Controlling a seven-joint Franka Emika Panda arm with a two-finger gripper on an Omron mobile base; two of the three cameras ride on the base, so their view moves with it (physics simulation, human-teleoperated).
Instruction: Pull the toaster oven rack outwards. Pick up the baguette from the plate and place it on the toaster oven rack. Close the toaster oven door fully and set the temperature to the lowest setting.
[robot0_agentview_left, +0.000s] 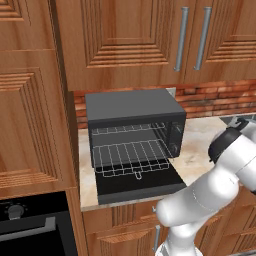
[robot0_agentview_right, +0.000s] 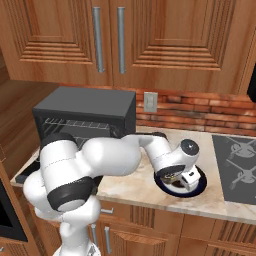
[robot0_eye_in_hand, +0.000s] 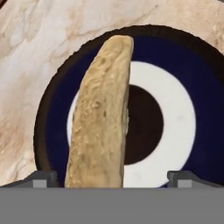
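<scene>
Golden-tan baguette on plate, directly below gripper, jaws apart w/ nothing held. Prob light, crusty, stiff; grab mid-length across narrow width, gently.

Wooden panelled cabinets with metal bar handles; red brick backsplash with wall outlet; beige marble countertop; built-in black oven.
</scene>
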